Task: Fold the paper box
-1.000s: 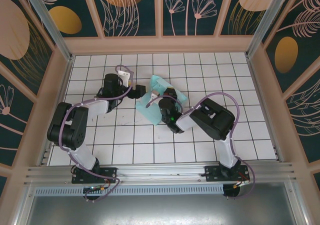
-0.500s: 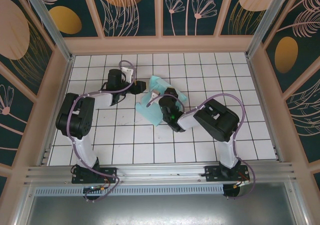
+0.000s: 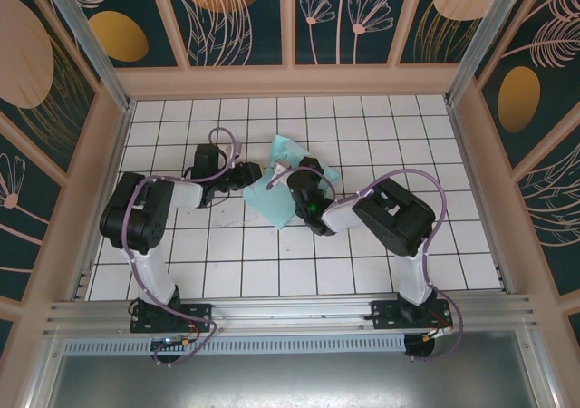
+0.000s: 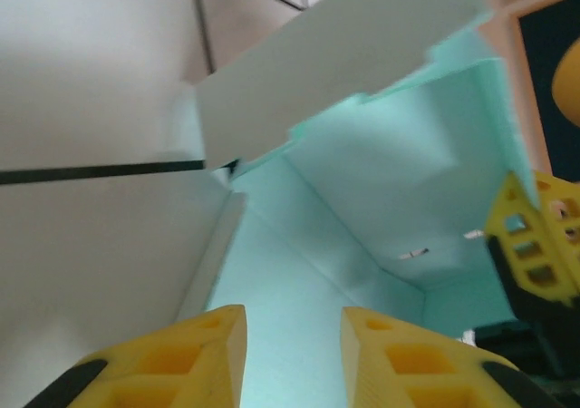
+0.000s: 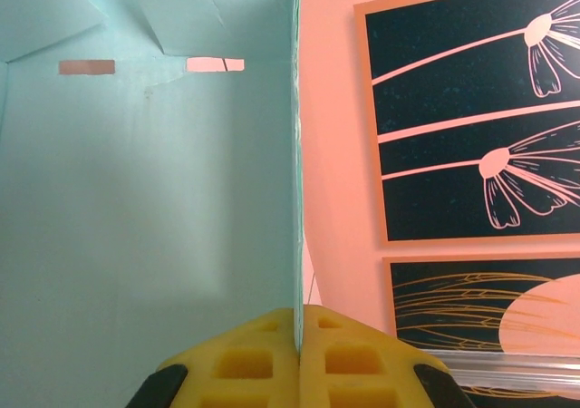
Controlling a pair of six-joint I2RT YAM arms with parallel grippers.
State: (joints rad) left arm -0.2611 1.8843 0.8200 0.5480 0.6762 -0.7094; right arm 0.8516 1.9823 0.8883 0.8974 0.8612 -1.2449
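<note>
Right wrist view, right gripper [image 5: 298, 325] clamped on paper box [image 5: 145, 199] edge, box cropped left, left gripper [image 4: 292, 326] jaws apart.

The paper box [image 3: 269, 196] is thin card, matt pale turquoise and smooth, with crisp creases. In the left wrist view, 1 flap's other face looks dull grey-white.

The left claw [image 4: 292, 349] and the right claw [image 5: 299, 328] have yellow plastic fingers, matt, moulded as a hollow lattice over black plastic bodies.

The left arm [image 3: 136, 222] and the right arm [image 3: 394, 218] wear smooth black and white plastic shells with a slight sheen, and are looped by purple rubbery cables [image 3: 223, 136].

The counter [image 3: 236, 263] is a smooth white surface gridded with thin dark lines. A brushed metal rail [image 3: 290, 313] lies along its near edge.

The wall panels [image 3: 245, 14] are matt prints in pale wood-like frames.
</note>
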